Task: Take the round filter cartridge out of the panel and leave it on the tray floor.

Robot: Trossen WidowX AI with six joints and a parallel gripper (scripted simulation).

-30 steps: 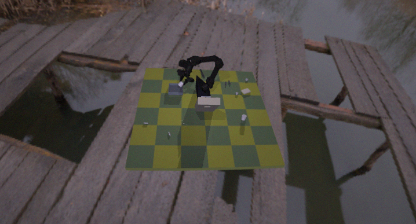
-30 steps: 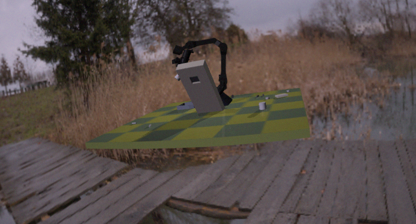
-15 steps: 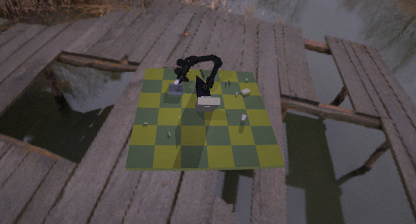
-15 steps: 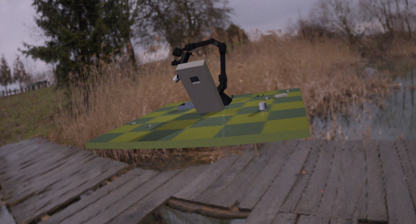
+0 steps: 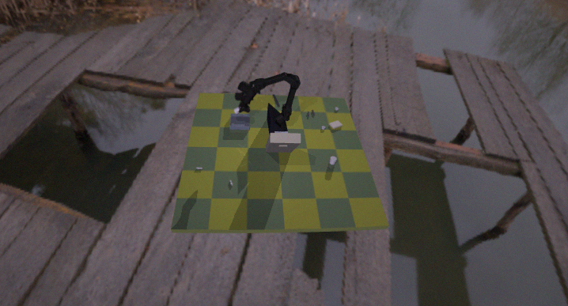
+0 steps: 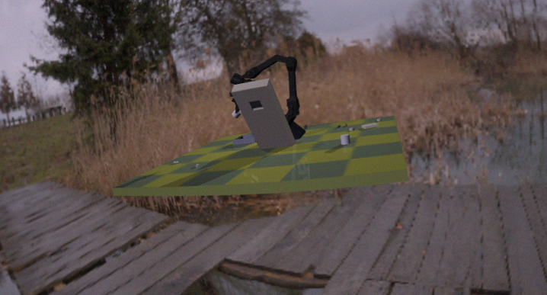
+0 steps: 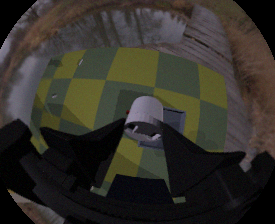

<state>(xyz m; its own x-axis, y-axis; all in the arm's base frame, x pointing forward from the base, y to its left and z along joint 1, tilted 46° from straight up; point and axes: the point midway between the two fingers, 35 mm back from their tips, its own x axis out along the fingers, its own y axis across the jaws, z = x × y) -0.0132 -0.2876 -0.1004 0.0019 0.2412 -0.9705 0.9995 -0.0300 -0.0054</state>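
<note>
The white round cartridge (image 5: pixel 236 111) (image 6: pixel 235 113) (image 7: pixel 148 111) is out of the panel. My gripper (image 5: pixel 240 109) (image 7: pixel 144 124) is shut on its slotted end, with a fingertip at each slot in the wrist view. The cartridge hangs in the air near the blue-grey tray (image 5: pixel 240 126) (image 6: pixel 244 142), at its far side in the top view. In the wrist view the cartridge overlaps part of the tray, and its exact height is hard to tell. The service panel (image 5: pixel 285 137) (image 6: pixel 267 120) stands tilted beside the tray, its face turned away from the top and exterior views.
A white cylinder (image 5: pixel 332 160) (image 6: pixel 344 139) and a pale block (image 5: pixel 335 125) (image 6: pixel 369 125) are on the checkered table top (image 5: pixel 298 185) (image 6: pixel 375 163), on the other side of the panel from the tray. Small pieces (image 5: pixel 198 168) (image 5: pixel 230 183) lie toward the front left.
</note>
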